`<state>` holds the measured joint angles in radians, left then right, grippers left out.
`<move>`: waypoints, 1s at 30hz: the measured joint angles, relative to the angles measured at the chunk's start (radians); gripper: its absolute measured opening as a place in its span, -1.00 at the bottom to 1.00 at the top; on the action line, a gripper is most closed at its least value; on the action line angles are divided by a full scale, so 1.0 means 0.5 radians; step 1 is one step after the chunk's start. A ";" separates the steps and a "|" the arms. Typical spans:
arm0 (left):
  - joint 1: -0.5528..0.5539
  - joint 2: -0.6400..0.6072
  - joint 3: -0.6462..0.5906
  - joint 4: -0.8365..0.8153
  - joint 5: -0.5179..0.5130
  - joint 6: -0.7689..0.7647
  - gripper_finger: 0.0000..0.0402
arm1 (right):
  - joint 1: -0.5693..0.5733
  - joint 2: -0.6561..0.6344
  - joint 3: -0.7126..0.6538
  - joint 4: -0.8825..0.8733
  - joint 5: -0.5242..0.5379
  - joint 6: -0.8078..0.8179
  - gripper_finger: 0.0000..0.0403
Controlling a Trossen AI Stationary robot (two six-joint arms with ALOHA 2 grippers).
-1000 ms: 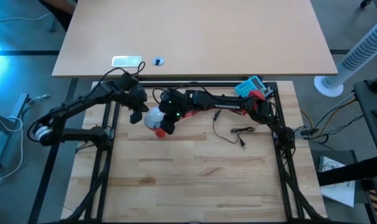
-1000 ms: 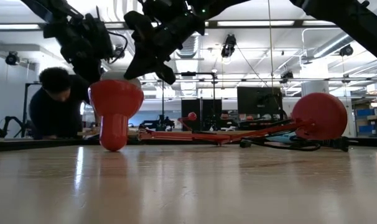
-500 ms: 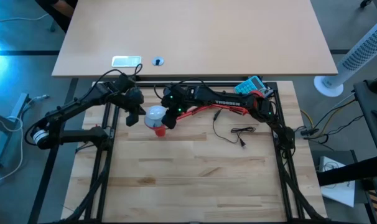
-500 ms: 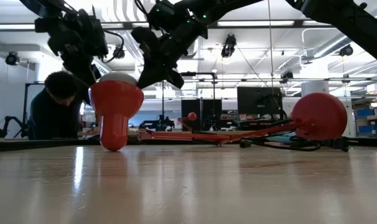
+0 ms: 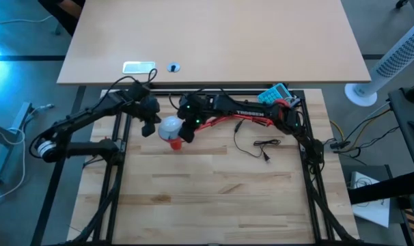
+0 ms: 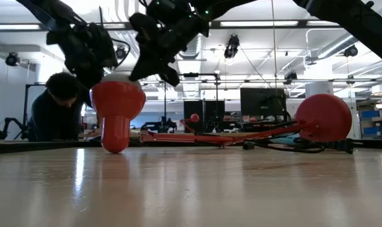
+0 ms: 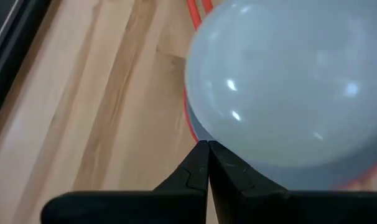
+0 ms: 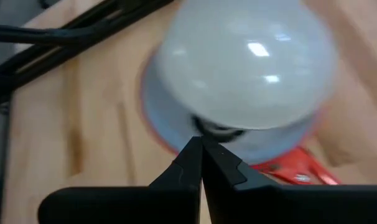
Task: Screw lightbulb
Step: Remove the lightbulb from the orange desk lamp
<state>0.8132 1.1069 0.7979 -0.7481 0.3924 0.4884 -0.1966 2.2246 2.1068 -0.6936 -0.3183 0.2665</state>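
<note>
The white lightbulb (image 5: 169, 125) stands dome up in the mouth of the red lamp shade (image 6: 117, 104). The shade rests on the wooden table by its narrow end, toward the far left. The lamp's red arm (image 5: 224, 121) runs right to its round base (image 6: 323, 118). My left gripper (image 5: 150, 126) is shut at the bulb's left side. My right gripper (image 5: 187, 131) is shut at its right side. Both slant down at the bulb. My left gripper's shut fingertips (image 7: 201, 155) meet the bulb's lower side (image 7: 238, 149) just above the shade's red rim, coming slanting down from the table's left. The bulb stays upright in the shade. My right gripper's shut fingertips (image 8: 198, 149) reach the bulb's narrow lower part (image 8: 216, 127) inside the shade, slanting down from the table's right. Whether they touch it I cannot tell.
A black cable (image 5: 261, 145) lies in front of the lamp's arm and a teal object (image 5: 274, 94) sits at the far right. Black frame rails edge the table. A person (image 6: 55, 113) bends behind the far edge. Bare wood (image 5: 214, 198) fills the near half.
</note>
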 joint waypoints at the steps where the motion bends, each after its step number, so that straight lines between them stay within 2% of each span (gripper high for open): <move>1: -0.001 0.028 -0.001 0.024 0.000 -0.001 -1.00 | 0.012 0.000 0.001 0.017 -0.015 0.011 -1.00; 6: -0.002 0.071 0.014 0.047 0.013 -0.021 -1.00 | 0.051 -0.001 0.001 0.049 -0.014 0.002 -1.00; 11: -0.003 0.001 0.010 0.025 0.086 -0.090 -1.00 | 0.042 -0.001 0.000 0.042 0.112 0.019 -1.00; 18: -0.034 -0.120 -0.034 -0.107 0.105 -0.106 -1.00 | -0.006 0.000 0.000 0.019 0.115 -0.007 -1.00; 26: -0.201 -0.276 -0.039 -0.293 0.133 -0.123 -1.00 | -0.071 0.000 0.000 -0.010 0.120 -0.022 -1.00; 30: -0.203 -0.317 -0.040 -0.302 -0.040 -0.115 -1.00 | -0.083 -0.001 0.000 -0.055 0.124 -0.017 -1.00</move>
<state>0.7119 0.9485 0.7780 -0.8992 0.3726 0.4307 -0.2382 2.2243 2.1067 -0.7212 -0.2562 0.2581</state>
